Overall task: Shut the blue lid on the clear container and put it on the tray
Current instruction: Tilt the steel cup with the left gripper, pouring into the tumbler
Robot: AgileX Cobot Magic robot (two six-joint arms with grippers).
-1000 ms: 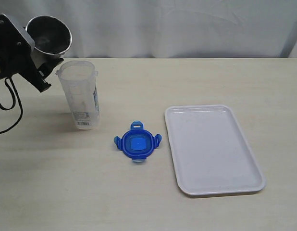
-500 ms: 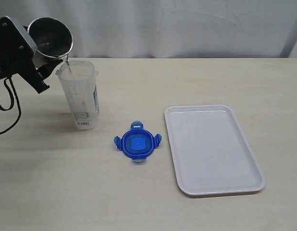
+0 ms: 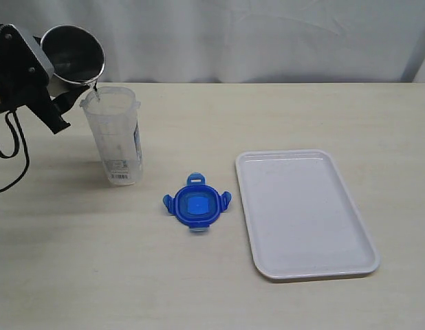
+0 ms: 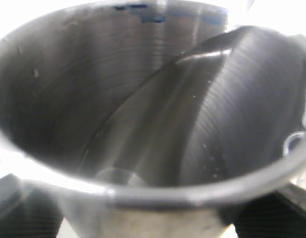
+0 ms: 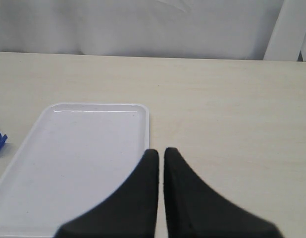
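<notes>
Right wrist view | right fingers pressed together | tray near, not touching

A grey steel cup hangs tilted above the far left part of the pale wooden table, its mouth turned outward. A white cloth hangs behind the table's far edge.

The steel cup shows brushed metal with fine ringed marks and bright glints. The clear container is translucent plastic. Beside the tray, smooth white plastic, a glossy blue lid lies on the matt, pale wood-grain table.
</notes>
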